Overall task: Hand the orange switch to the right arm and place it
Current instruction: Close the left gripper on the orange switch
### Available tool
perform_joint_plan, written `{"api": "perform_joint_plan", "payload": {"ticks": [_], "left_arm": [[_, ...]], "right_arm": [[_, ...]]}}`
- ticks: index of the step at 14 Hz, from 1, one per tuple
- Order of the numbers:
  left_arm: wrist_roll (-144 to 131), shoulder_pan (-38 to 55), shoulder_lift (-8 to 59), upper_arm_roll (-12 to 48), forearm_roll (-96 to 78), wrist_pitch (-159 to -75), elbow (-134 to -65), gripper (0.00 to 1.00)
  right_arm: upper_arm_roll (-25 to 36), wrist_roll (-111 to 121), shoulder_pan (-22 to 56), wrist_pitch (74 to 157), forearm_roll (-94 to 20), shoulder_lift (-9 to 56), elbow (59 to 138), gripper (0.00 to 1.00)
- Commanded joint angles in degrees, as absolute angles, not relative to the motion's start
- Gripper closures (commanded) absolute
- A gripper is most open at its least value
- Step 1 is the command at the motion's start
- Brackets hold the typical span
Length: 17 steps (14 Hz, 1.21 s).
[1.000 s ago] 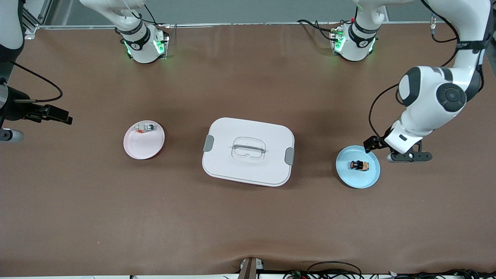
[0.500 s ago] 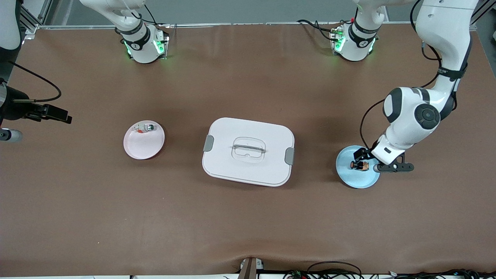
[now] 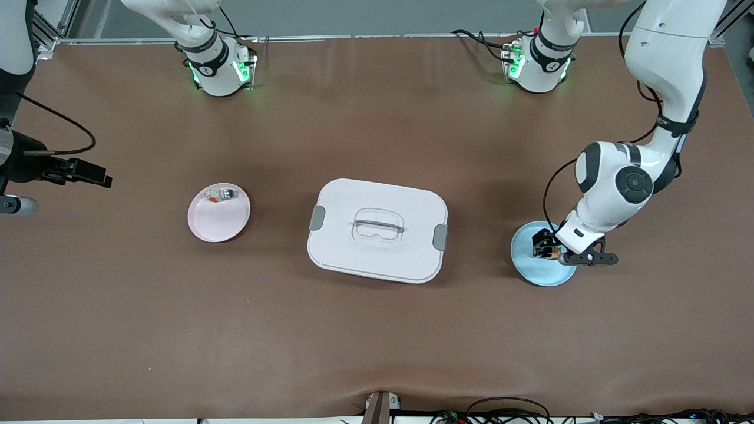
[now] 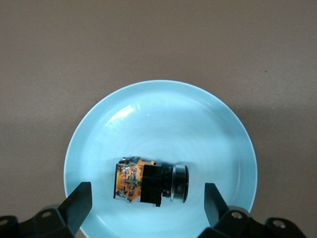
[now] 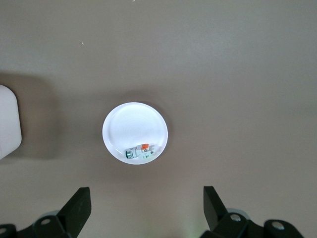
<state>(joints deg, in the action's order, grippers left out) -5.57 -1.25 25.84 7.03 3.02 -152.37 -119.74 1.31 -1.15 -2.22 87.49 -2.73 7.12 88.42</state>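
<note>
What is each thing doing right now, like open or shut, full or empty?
left gripper: open, astride the orange switch, over the blue plate.
right gripper: open, empty, waiting above the table.
orange switch: lying on its side, not gripped.
blue plate: holds the switch.
pink plate: holds a small whitish part.
white box: lid on.

Two plates (image 3: 543, 272) (image 3: 218, 227), two switches (image 4: 151, 182) (image 3: 222, 194), one box (image 3: 377, 229).

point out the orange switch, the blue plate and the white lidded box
orange switch (image 4: 151, 182), left wrist view, on its black middle body
blue plate (image 4: 163, 114), left wrist view, on its bare inner surface
white lidded box (image 3: 400, 194), front view, on its flat lid
</note>
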Motion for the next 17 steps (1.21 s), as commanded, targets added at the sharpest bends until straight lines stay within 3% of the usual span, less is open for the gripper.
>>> {"api": "perform_joint_plan", "payload": {"ticks": [1, 12, 14, 17], "left_arm": [[-4.92, -1.32, 27.77, 7.12, 3.78, -154.51, -119.00, 0.00], [-4.92, -1.23, 30.59, 7.03, 3.78, -156.53, -118.56, 0.00], [-4.83, -1.49, 30.59, 7.03, 3.78, -156.53, -118.65, 0.12], [-4.92, -1.67, 30.59, 7.12, 3.78, -156.53, -118.56, 0.44]], "right_arm": [[1.05, -0.70, -2.29, 87.36, -4.65, 6.59, 88.68, 0.00], [1.05, -0.53, -2.55, 87.80, -5.36, 6.59, 88.77, 0.00], [1.05, -0.53, -2.72, 87.63, -5.36, 6.59, 88.77, 0.00], [1.05, -0.53, -2.46, 87.80, -5.36, 6.59, 88.77, 0.00]]}}
